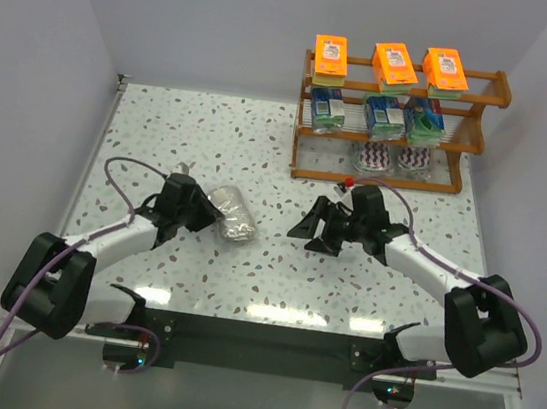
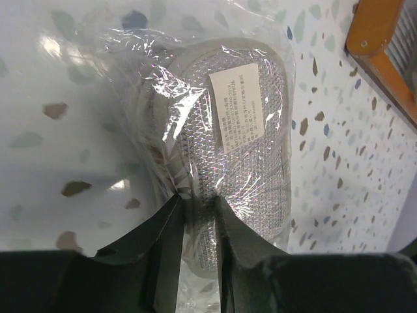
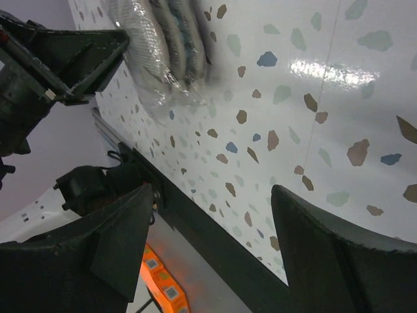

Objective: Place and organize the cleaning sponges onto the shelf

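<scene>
From above, the shelf (image 1: 377, 182) carries orange packs (image 1: 394, 66) on top, blue-green packs (image 1: 384, 118) in the middle and two clear bags (image 1: 372, 157) below — the last clear bag (image 1: 232, 214) lies on the counter (image 1: 182, 132). Left wrist: the left jaws, narrow, are closing over its near end. Right wrist: the right jaws stand wide, empty. This looks like the pickup step — next comes a shift across the counter toward the right gripper.

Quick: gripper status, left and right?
Left gripper: still closing over the near end of the clear sponge bag.
Right gripper: open, holding nothing.
</scene>
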